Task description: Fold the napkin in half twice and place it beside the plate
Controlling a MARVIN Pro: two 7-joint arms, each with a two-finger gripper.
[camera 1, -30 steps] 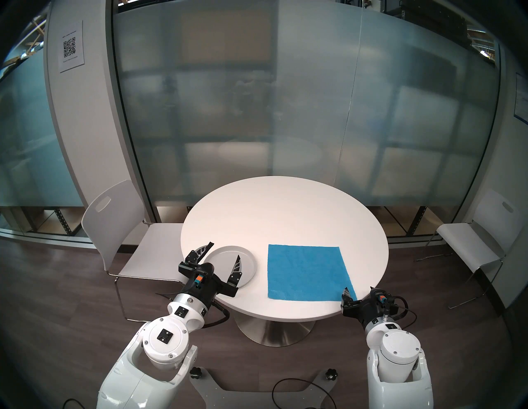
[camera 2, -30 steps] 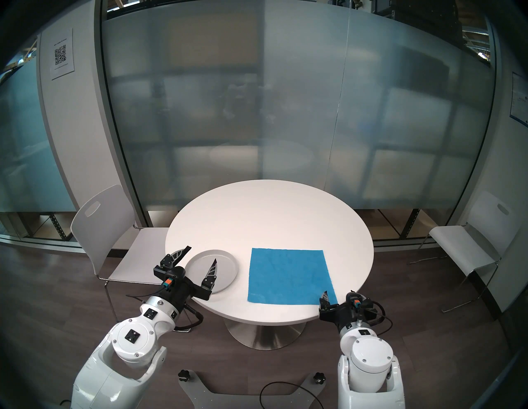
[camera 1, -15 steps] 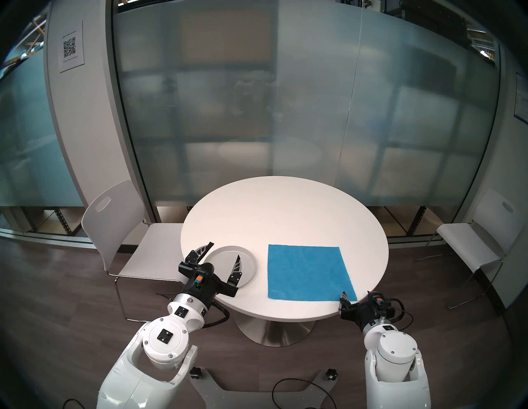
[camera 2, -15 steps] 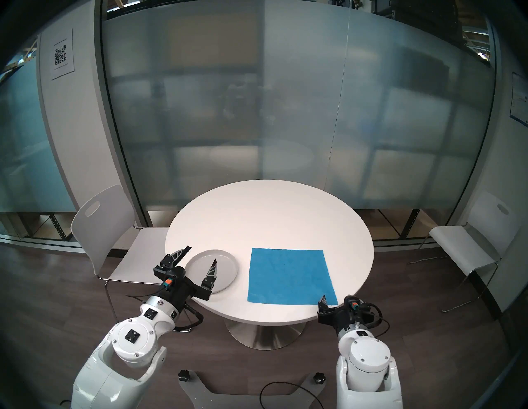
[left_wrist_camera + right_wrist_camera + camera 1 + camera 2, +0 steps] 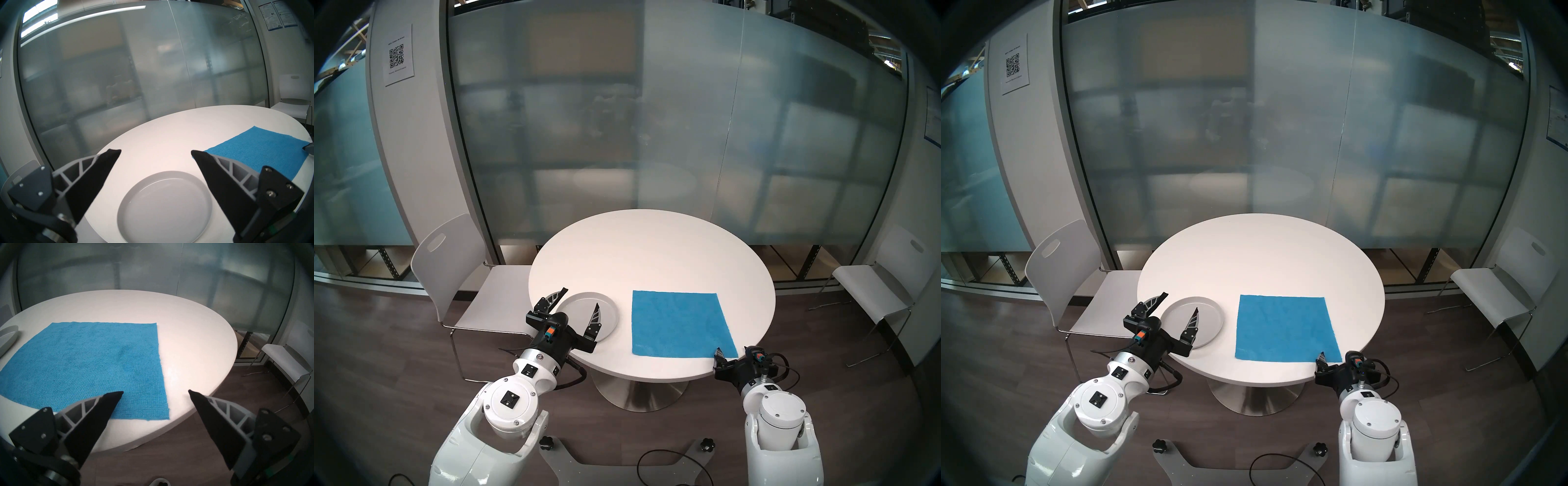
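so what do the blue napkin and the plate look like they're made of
Napkin: looks like soft woven or terry cloth, matte, with a bumpy weave and slightly fuzzy edges. Plate: smooth pale grey, faintly glossy with a soft reflection on its floor; ceramic or hard plastic, the look leaves it open.

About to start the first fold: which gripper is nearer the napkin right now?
Right. The right gripper is open at the napkin's near right corner, one finger over the cloth. The left gripper is open over the plate, across a gap of bare table from the napkin.
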